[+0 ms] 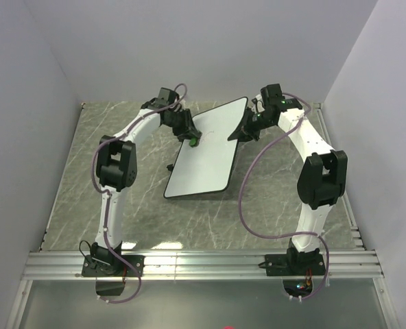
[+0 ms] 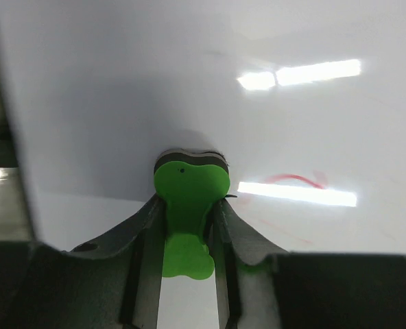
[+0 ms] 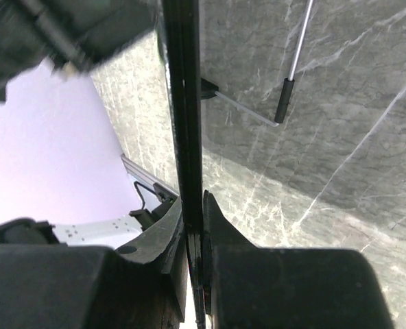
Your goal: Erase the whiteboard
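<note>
The whiteboard is a white board with a thin black rim, tilted up on the marble table. My left gripper is shut on a green eraser and presses its dark felt end against the board's face. Faint red marks lie just right of the eraser. My right gripper is shut on the board's right edge, seen edge-on as a black strip between the jaws in the right wrist view.
A thin metal stand leg with a black tip lies on the marble behind the board. White walls enclose the table on three sides. An aluminium rail runs along the near edge.
</note>
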